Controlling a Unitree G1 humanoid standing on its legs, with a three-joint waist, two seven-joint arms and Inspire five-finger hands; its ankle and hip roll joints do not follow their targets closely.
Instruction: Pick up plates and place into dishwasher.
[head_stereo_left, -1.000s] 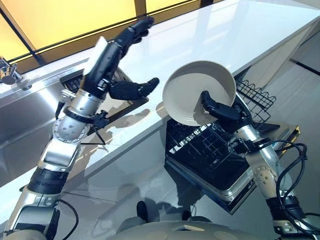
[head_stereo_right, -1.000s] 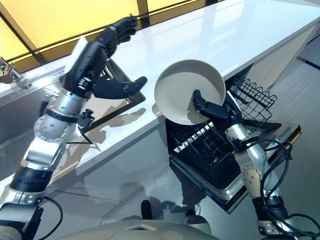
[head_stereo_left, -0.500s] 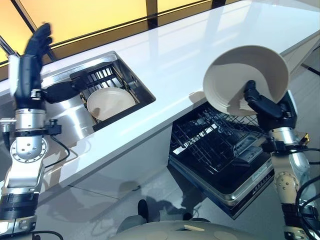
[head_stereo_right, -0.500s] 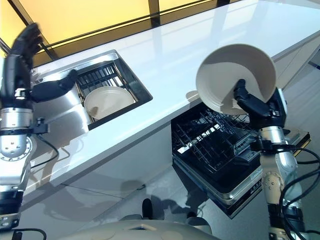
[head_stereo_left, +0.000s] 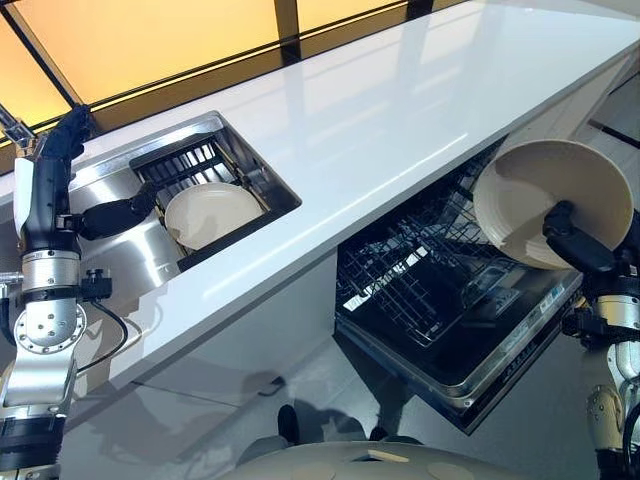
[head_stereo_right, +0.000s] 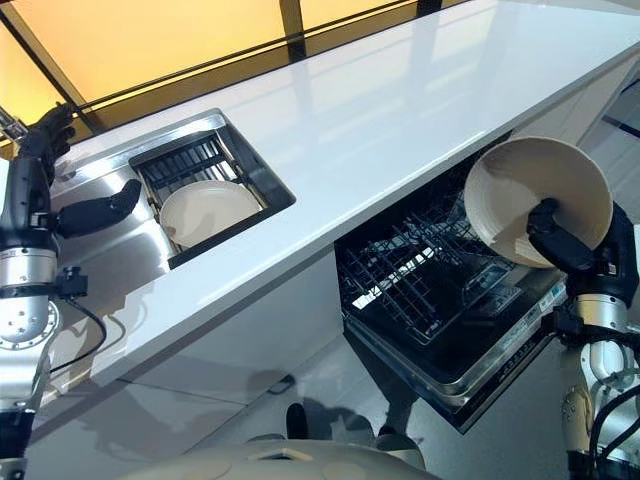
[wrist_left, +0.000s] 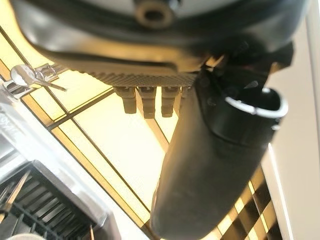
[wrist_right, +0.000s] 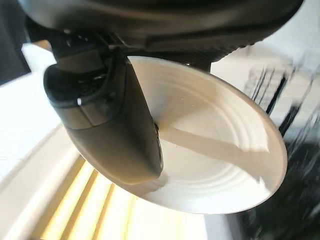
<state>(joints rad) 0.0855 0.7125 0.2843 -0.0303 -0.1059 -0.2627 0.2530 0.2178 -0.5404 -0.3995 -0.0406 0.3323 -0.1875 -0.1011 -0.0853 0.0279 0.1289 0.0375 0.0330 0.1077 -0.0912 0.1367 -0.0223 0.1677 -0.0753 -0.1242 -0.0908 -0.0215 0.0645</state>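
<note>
Leftmost, the left hand hovers with relaxed fingers and outstretched thumb beside the sink, near a waiting plate. Rightward, the right hand pinches a tilted plate above the open dishwasher rack, probably angled for slotting.

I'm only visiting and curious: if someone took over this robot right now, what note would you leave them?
Right hand: pinching a cream plate, tilted, above the open dishwasher rack.
Left hand: open, raised by the sink, holding nothing.
A second plate lies in the sink.
Done: one plate picked up and brought over the dishwasher.
Left: set it in the rack, then fetch the sink plate.
</note>
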